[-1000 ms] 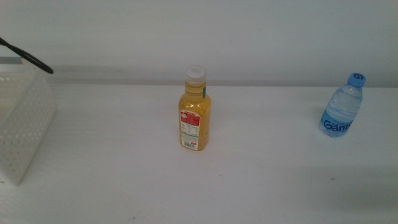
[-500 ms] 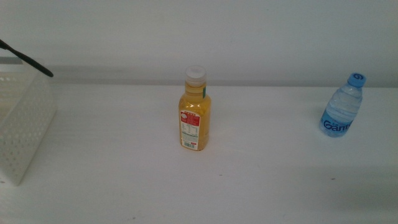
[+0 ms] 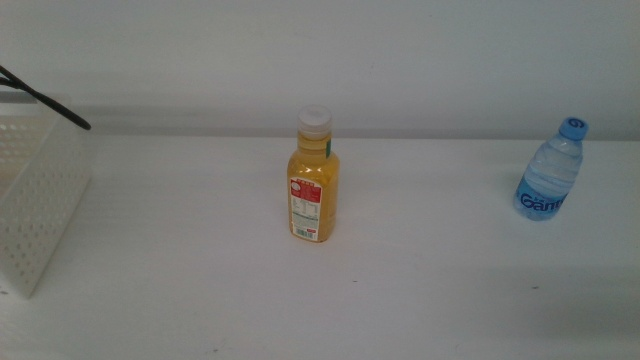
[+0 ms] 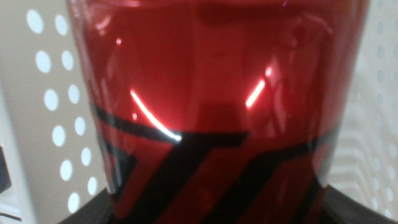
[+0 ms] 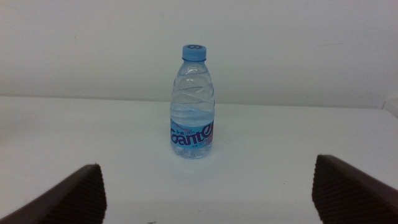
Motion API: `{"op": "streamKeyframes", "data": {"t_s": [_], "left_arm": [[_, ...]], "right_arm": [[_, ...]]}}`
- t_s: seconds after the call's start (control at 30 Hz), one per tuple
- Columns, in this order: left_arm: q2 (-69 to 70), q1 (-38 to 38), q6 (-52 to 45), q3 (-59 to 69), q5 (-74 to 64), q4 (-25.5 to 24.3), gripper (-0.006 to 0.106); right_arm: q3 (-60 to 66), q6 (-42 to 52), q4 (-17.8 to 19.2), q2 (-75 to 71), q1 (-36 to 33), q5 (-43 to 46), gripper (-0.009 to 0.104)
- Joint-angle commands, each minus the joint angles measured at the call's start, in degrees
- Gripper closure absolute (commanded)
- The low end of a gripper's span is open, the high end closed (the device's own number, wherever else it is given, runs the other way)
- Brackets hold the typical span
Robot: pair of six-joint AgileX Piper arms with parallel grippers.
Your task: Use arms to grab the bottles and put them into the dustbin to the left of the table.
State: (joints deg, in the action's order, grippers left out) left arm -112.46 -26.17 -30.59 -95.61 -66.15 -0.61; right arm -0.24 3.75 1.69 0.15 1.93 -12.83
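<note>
- The counter is a wide white top against a white wall, holding two of the three containers.
- The dustbin, a white basket with rows of round holes, sits at the far left edge of the middle view; a black cable crosses above it.
- The left claw is out of the middle view. Its wrist view is filled by the red can, which it looks clamped on, with perforated dustbin wall on both sides behind. I judge the step in hand to be dropping the can into the dustbin; the next move calls for parting the jaws.
- The orange juice bottle stands upright at the counter's middle, white cap on; its red-and-white label is too small to read.
- The water bottle stands upright at the far right, well apart from the juice. Its blue label seems to read "Ganten".
- The right claw waits raised, facing the water bottle, jaws wide apart and holding nothing.
</note>
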Motion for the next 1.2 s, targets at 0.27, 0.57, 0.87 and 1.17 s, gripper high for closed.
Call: {"op": "streamKeyframes", "data": {"t_s": [0.27,0.57,0.87,1.17], "left_arm": [[-1.17,-0.03,-1.52,-0.55,0.87,1.48,0.073],[1.84,0.20,1.14,-0.66,-0.90,-2.34,0.007],[13.98,4.92,8.29,-0.66,-3.94,-3.35,0.007],[28.16,16.00,11.50,1.05,-6.83,3.22,0.007]], "right_arm": [[2.43,0.18,0.19,-2.19,0.39,0.26,0.007],[2.43,0.18,0.19,-2.19,0.39,0.26,0.007],[2.43,0.18,0.19,-2.19,0.39,0.26,0.007],[2.43,0.18,0.19,-2.19,0.39,0.26,0.007]]}}
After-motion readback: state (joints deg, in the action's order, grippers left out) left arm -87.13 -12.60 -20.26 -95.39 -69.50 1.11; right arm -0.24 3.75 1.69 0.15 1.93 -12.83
